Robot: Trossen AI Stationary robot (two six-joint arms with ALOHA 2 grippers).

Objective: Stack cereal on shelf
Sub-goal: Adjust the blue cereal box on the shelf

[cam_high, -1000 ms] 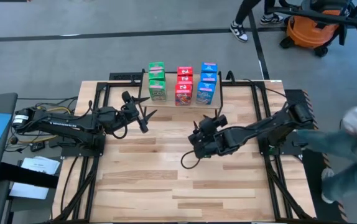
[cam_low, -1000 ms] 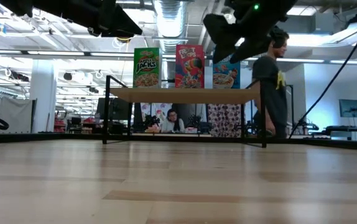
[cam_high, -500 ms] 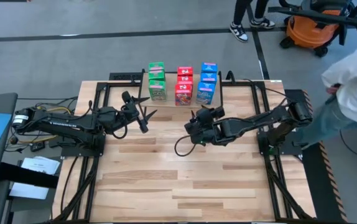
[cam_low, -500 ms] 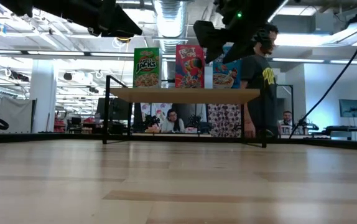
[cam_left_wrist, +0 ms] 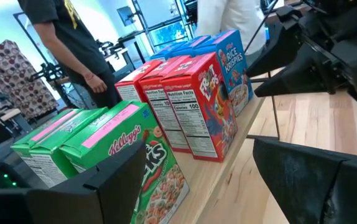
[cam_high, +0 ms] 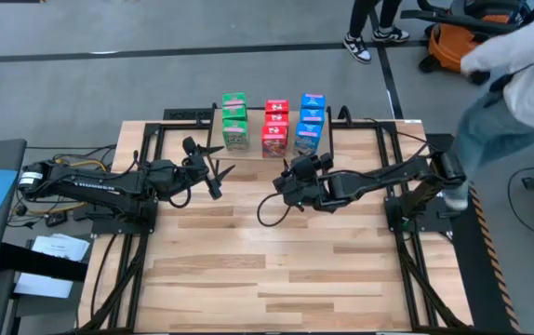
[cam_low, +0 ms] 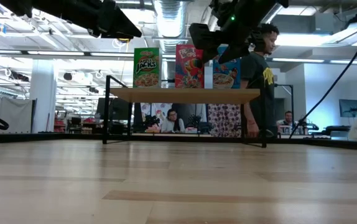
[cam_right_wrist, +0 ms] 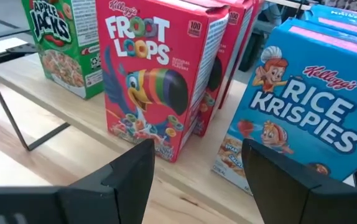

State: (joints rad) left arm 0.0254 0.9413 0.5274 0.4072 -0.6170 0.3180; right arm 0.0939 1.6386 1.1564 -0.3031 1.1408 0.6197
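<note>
1. Standing on the shelf (cam_low: 185,94) at the far edge of the tabletop (cam_high: 267,251): nine cereal boxes in three rows, running front to back.
2. Green boxes (cam_high: 234,123), marked Apple Jacks, form the row on the left arm's side.
3. Red boxes (cam_high: 275,127), marked Froot Loops, fill the middle row.
4. Blue boxes (cam_high: 309,125), marked Rice Krispies, form the row on the right arm's side.
5. All boxes are upright, fronts facing the arms, rows just beside one another.
6. Left gripper (cam_high: 220,171): released, fingers spread, nothing between them; held above the tabletop near the shelf's green end, apart from the boxes.
7. Right gripper (cam_high: 290,174): released, fingers apart and empty; raised just in front of the shelf, facing the gap between the red and blue rows, touching neither.
8. Beyond the tabletop: a person in a dark shirt (cam_low: 259,81) behind the shelf, and a person in light clothing (cam_high: 518,84) beside the right arm's base.
</note>
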